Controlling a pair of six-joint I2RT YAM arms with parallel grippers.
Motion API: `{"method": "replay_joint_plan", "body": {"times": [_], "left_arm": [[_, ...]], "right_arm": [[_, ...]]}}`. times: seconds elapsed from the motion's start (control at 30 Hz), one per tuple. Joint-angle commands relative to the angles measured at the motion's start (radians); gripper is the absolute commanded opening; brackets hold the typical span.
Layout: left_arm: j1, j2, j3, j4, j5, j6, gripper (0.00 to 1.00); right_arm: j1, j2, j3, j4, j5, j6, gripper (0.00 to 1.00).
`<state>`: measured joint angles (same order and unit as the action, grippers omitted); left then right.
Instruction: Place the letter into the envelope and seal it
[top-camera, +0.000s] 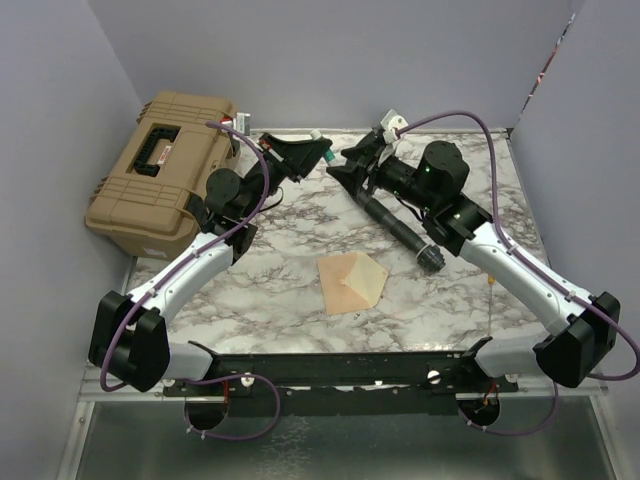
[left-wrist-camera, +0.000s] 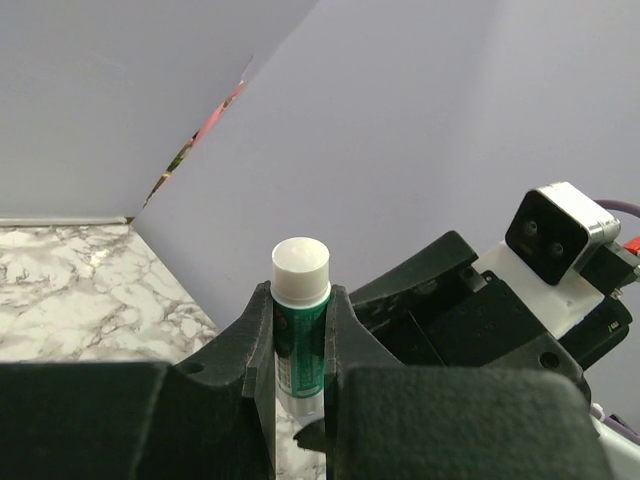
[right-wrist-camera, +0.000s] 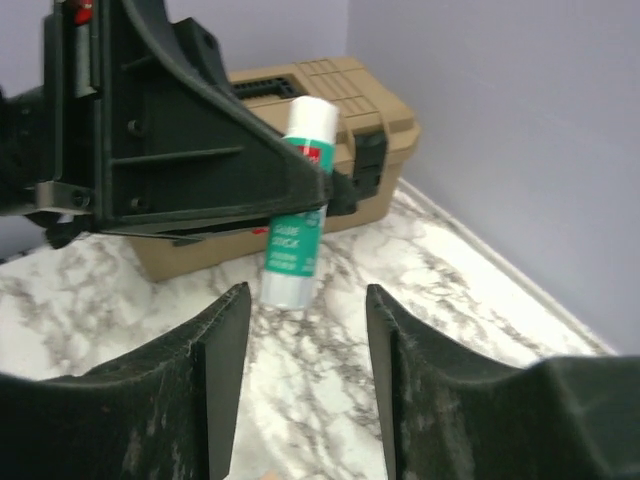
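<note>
The kraft-brown envelope lies flat at the middle of the marble table, its pointed flap open to the right and showing the paler cream inside. No separate letter sheet shows; it is hidden or out of view. My left gripper is raised at the back of the table and shut on a green glue stick with a white cap. The stick stands between the left fingers. My right gripper is open and empty, facing the glue stick, its fingertips just short of it.
A tan plastic toolbox stands at the back left, also in the right wrist view. Purple walls enclose the table on three sides. The black frame rail runs along the near edge.
</note>
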<state>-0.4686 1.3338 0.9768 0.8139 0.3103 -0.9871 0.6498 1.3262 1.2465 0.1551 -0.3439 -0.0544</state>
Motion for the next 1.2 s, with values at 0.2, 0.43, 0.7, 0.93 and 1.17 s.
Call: {"method": "replay_joint_plan", "body": {"times": [0.2, 0.43, 0.7, 0.93, 1.17], "left_arm": [[0.0, -0.043, -0.003, -0.002, 0.004, 0.026, 0.0], [0.001, -0.041, 0.021, -0.001, 0.048, 0.051, 0.0], [0.001, -0.061, 0.024, 0.065, 0.079, 0.056, 0.0], [-0.001, -0.071, 0.022, 0.128, 0.091, 0.019, 0.0], [-0.001, -0.073, 0.026, 0.145, 0.084, 0.007, 0.0]], "right_arm": [[0.004, 0.096, 0.17, -0.152, 0.116, -0.014, 0.23], [-0.004, 0.093, 0.188, -0.15, 0.034, 0.12, 0.02], [-0.228, 0.111, 0.14, 0.142, -0.392, 0.778, 0.01], [-0.277, 0.182, 0.028, 0.643, -0.5, 1.386, 0.01], [-0.274, 0.211, -0.099, 1.004, -0.367, 1.752, 0.02]]}}
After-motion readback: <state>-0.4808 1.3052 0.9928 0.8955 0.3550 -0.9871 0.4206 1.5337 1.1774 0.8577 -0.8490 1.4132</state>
